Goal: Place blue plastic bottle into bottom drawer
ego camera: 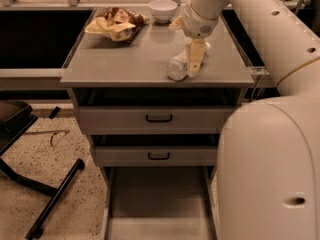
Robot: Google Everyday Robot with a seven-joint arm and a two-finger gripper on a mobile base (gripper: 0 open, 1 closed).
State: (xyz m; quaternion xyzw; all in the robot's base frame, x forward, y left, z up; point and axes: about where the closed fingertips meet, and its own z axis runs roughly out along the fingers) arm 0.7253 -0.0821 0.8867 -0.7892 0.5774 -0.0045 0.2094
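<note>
The blue plastic bottle point(177, 67) lies on its side on the grey cabinet top point(125, 59), near the front right, with its cap end pointing back right. My gripper point(194, 64) reaches down from the upper right and sits right over the bottle's middle, covering part of it. The bottom drawer point(157, 199) is pulled out below the front of the cabinet, a plain grey tray with nothing in it. The arm's large white body fills the right side of the view.
A white bowl point(163, 9) and a crumpled snack bag point(116, 24) sit at the back of the cabinet top. Two upper drawers with black handles point(159, 118) are slightly open. A chair base point(45, 194) stands on the floor at the left.
</note>
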